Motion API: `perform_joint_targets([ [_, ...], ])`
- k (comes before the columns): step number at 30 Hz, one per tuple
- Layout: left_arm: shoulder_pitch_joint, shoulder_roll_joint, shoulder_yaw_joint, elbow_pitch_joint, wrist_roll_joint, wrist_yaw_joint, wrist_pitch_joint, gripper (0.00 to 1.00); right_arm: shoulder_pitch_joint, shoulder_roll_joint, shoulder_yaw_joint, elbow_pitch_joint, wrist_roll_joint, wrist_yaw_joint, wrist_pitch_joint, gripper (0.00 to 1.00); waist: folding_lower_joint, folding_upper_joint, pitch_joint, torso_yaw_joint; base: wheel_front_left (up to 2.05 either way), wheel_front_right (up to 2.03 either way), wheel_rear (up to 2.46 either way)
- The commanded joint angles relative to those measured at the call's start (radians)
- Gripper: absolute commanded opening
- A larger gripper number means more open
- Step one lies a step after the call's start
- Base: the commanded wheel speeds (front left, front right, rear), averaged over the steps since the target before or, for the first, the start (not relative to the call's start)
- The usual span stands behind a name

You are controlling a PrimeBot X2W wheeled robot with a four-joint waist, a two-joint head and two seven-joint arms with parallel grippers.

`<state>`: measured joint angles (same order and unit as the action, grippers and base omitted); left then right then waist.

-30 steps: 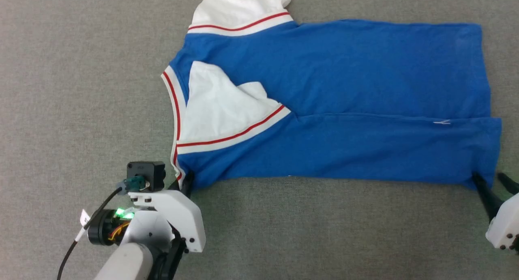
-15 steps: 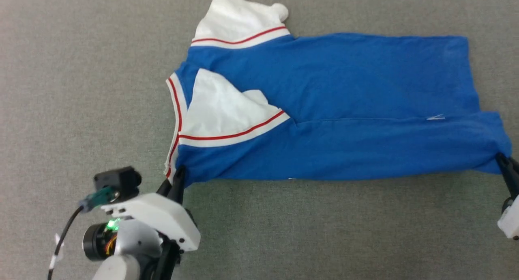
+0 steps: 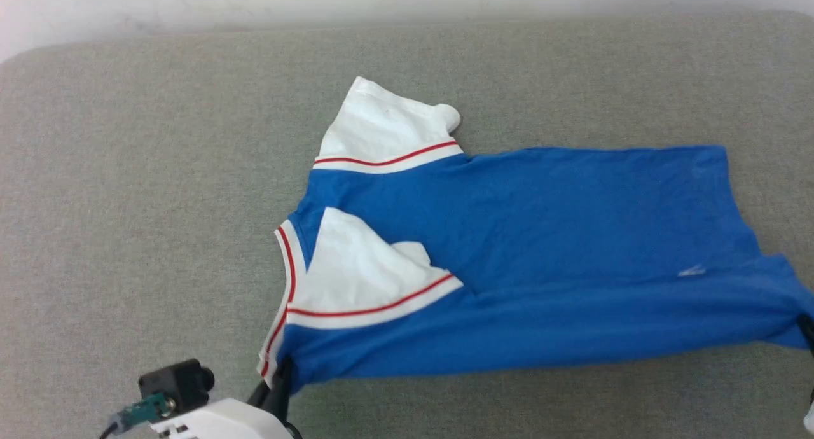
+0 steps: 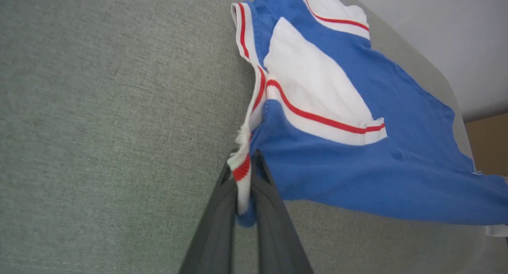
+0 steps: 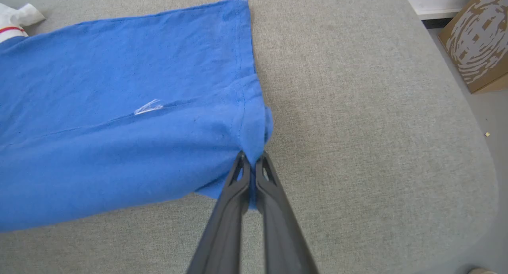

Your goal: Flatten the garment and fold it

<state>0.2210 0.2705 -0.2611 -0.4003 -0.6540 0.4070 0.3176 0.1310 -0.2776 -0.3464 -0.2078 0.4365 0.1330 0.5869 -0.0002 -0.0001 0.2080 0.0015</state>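
Between the two fingers of my left pincer (image 4: pixel 244 166) I see the white, red-striped collar rib of the garment (image 3: pixel 540 235) and a bit of blue cloth beneath it, so that pincer is clamped on the shirt at its neck end. Just ahead of those tips and to their right, a white sleeve (image 3: pixel 356 280) with a red stripe lies folded over the blue body. Farther out from the tips, the second white sleeve (image 3: pixel 381 127) sticks out past the far edge of the shirt. My right pincer (image 5: pixel 251 159) is clamped as well, its dark fingers pressed together on a bunched corner of the blue hem, which puckers right at the tips. To the left of those tips the blue cloth spreads wide, with a long crease running across it and a small white mark (image 5: pixel 147 106) on that crease. The garment lies sideways on the grey fabric-covered table (image 3: pixel 127 203), stretched between my two pincers, and its near edge looks lifted slightly at each grip. To the right of the right pincer's fingers there is bare table, and beyond its rounded edge stands a cardboard box (image 5: pixel 476 43).
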Motion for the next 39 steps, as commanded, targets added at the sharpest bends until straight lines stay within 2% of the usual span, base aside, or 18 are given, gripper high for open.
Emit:
perform_joint_targets([
  [1, 0.012, -0.014, -0.003, 0.025, -0.016, 0.001, -0.007, 0.0, 0.015, 0.011, -0.001, 0.003, -0.006, -0.002, -0.002, 0.0, 0.0002, 0.0001, 0.003, 0.005, 0.0, 0.0, 0.0],
  [4, 0.004, -0.034, -0.02, 0.104, -0.029, -0.016, -0.016, 0.0, 0.028, 0.024, 0.024, 0.032, -0.013, -0.002, -0.01, 0.0, 0.0002, 0.0001, 0.004, 0.011, 0.0, 0.0, 0.0],
  [7, -0.031, -0.048, -0.033, 0.195, -0.034, -0.037, -0.023, 0.24, 0.023, 0.031, 0.054, 0.069, -0.012, -0.002, -0.03, 0.0, 0.0002, 0.0001, 0.003, 0.016, 0.0, 0.0, 0.0],
  [8, -0.044, -0.055, -0.032, 0.222, -0.041, -0.043, -0.026, 0.38, 0.019, 0.031, 0.064, 0.081, -0.009, -0.002, -0.04, 0.24, 0.0002, 0.0001, 0.002, 0.016, 0.0, 0.0, 0.0],
  [9, -0.055, -0.056, -0.034, 0.25, -0.041, -0.048, -0.028, 0.39, 0.016, 0.03, 0.073, 0.095, -0.009, -0.002, -0.047, 0.42, 0.0002, 0.0001, 0.002, 0.016, 0.0, 0.0, 0.0],
  [10, -0.066, -0.056, -0.036, 0.275, -0.04, -0.052, -0.028, 0.42, 0.014, 0.025, 0.084, 0.108, -0.009, -0.002, -0.05, 0.46, 0.0002, 0.0001, 0.001, 0.016, 0.0, 0.0, 0.0],
  [11, -0.075, -0.057, -0.036, 0.296, -0.04, -0.054, -0.03, 0.49, 0.012, 0.021, 0.091, 0.119, -0.009, -0.002, -0.055, 0.67, 0.0002, 0.0001, 0.001, 0.017, 0.0, 0.0, 0.0],
  [12, -0.083, -0.059, -0.034, 0.313, -0.04, -0.055, -0.034, 0.83, 0.009, 0.018, 0.094, 0.127, -0.008, -0.002, -0.063, 0.96, 0.0002, 0.0001, 0.001, 0.017, 0.0, 0.0, 0.0],
  [13, -0.09, -0.06, -0.033, 0.325, -0.039, -0.057, -0.037, 1.0, 0.007, 0.017, 0.095, 0.134, -0.007, -0.002, -0.071, 1.0, 0.0002, 0.0001, 0.0, 0.017, 0.0, 0.0, 0.0],
  [18, -0.083, -0.063, 0.009, 0.31, -0.045, -0.054, -0.098, 1.0, 0.003, 0.009, 0.08, 0.123, 0.006, -0.002, -0.115, 1.0, 0.0002, 0.0001, -0.008, 0.016, 0.0, 0.0, 0.0],
  [24, -0.079, -0.03, 0.083, 0.16, 0.027, -0.009, -0.215, 1.0, -0.016, -0.004, 0.052, 0.0, -0.05, -0.002, -0.219, 1.0, 0.0002, 0.0001, -0.002, 0.002, 0.0, 0.0, 0.0],
  [27, -0.153, 0.003, 0.087, 0.083, 0.092, -0.003, -0.245, 1.0, -0.054, -0.002, 0.07, -0.051, -0.086, -0.002, -0.279, 1.0, 0.0002, 0.0001, 0.034, -0.01, 0.0, 0.0, 0.0],
  [31, -0.287, 0.049, 0.073, 0.053, 0.16, 0.0, -0.214, 1.0, -0.111, -0.011, 0.114, -0.081, -0.105, -0.002, -0.321, 1.0, 0.0002, 0.0001, 0.084, -0.023, 0.0, 0.0, 0.0],
  [34, -0.471, 0.093, 0.03, 0.065, 0.222, -0.03, -0.148, 1.0, -0.168, -0.022, 0.16, -0.084, -0.107, -0.002, -0.345, 1.0, 0.0002, 0.0001, 0.14, -0.034, 0.0, 0.0, 0.0],
  [37, -0.673, 0.145, -0.043, 0.118, 0.297, -0.099, -0.068, 1.0, -0.21, -0.036, 0.2, -0.07, -0.101, -0.002, -0.36, 1.0, 0.0002, 0.0001, 0.19, -0.045, 0.0, 0.0, 0.0],
  [39, -0.799, 0.148, -0.083, 0.175, 0.312, -0.144, -0.013, 1.0, -0.23, -0.044, 0.219, -0.053, -0.097, -0.002, -0.37, 1.0, 0.0002, 0.0001, 0.22, -0.053, 0.0, 0.0, 0.0],
])
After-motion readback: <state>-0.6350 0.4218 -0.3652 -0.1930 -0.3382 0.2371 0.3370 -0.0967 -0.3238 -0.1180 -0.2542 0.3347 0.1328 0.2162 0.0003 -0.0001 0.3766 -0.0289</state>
